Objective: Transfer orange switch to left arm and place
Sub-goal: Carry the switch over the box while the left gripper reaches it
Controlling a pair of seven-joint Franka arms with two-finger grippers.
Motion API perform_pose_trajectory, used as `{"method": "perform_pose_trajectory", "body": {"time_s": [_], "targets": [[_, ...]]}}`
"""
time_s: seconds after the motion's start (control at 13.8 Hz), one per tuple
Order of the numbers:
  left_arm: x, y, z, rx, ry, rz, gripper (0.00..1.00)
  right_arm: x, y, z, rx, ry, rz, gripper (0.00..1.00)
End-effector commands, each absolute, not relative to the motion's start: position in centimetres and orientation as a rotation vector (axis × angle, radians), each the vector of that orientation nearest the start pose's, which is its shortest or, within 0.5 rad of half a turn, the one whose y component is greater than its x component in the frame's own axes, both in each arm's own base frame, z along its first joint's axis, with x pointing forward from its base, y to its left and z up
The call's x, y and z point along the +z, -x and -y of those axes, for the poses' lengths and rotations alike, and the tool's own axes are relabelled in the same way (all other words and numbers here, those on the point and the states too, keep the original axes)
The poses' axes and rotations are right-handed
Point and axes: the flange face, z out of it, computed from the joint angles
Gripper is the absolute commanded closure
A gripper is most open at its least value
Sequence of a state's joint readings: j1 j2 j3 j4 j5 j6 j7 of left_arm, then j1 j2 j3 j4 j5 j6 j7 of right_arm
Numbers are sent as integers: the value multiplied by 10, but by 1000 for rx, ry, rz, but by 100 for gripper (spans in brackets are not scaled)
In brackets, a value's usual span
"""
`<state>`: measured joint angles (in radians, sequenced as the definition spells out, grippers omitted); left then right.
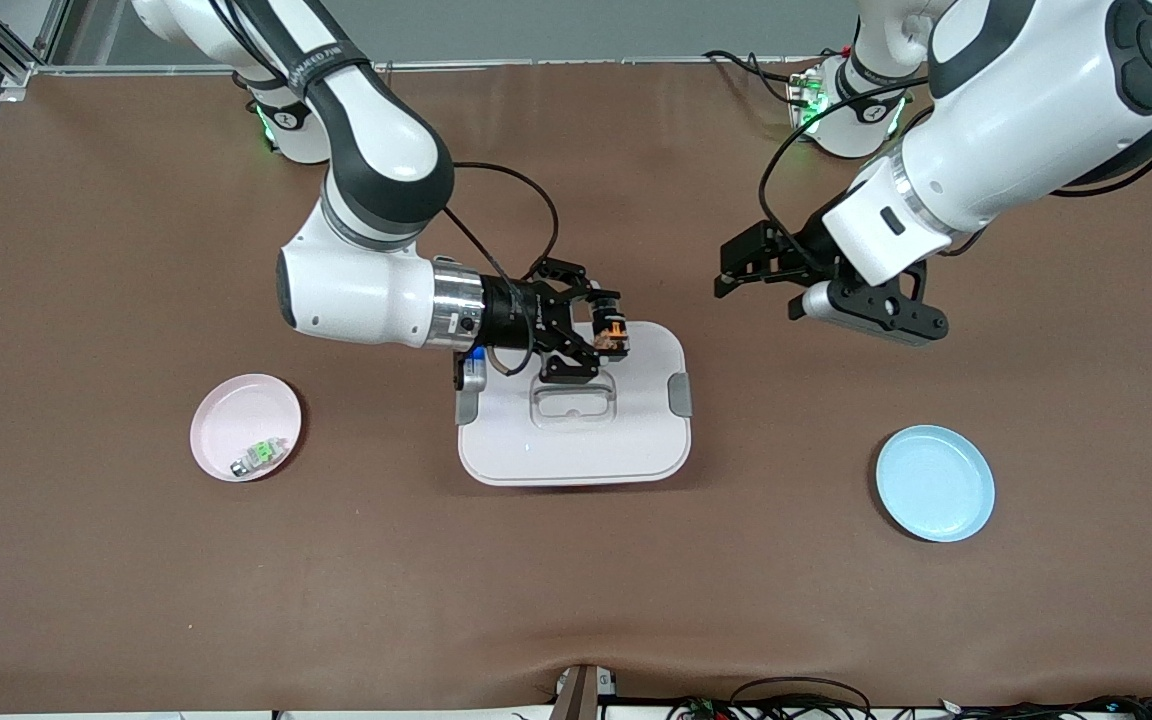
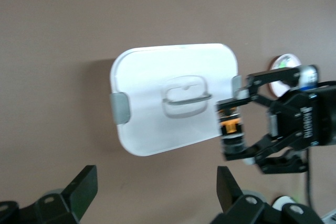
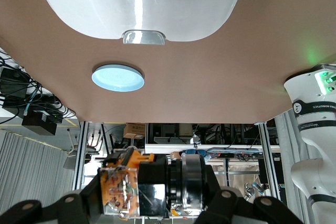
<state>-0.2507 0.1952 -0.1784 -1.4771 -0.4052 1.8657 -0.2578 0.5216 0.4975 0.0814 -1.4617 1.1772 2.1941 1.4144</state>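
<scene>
My right gripper [image 1: 593,327] is shut on the orange switch [image 1: 612,332], a small black part with an orange centre, and holds it in the air over the edge of the box [image 1: 576,430] that is farther from the front camera. The right wrist view shows the switch [image 3: 123,182] clamped in the gripper [image 3: 152,192], with the box [image 3: 142,3] below. My left gripper [image 1: 733,272] is open and empty, over bare table toward the left arm's end, beside the box. In the left wrist view its fingers [image 2: 84,187] stand wide apart, and the switch [image 2: 230,128] and box [image 2: 173,98] show ahead.
A pink plate [image 1: 236,410] holding a green-and-clear small part [image 1: 261,455] lies toward the right arm's end. A blue plate [image 1: 934,483] lies toward the left arm's end, nearer to the front camera than my left gripper. It also shows in the right wrist view [image 3: 118,77].
</scene>
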Motion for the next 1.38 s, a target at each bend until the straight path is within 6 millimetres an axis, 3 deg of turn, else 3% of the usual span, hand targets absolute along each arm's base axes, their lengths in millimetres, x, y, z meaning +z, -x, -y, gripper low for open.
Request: {"method": "perform_pose_trajectory", "body": {"time_s": [0.0, 0.14, 0.43, 0.65, 1.09, 1.3], "targets": [[581, -581, 301, -46, 3659, -101, 0, 452, -594, -441, 975, 1613, -1500, 100], [567, -578, 319, 10, 3659, -77, 0, 452, -598, -453, 961, 1586, -1518, 100], [563, -571, 348, 21, 3676, 102, 3, 450, -607, -471, 974, 1567, -1537, 100], [565, -572, 355, -43, 3693, 152, 10, 456, -607, -472, 972, 1563, -1528, 100], [543, -578, 358, -3, 3672, 159, 23, 466, -611, -473, 981, 1537, -1536, 100], [530, -583, 360, 19, 3666, 169, 29, 480, -613, -473, 986, 1514, -1534, 100]]}}
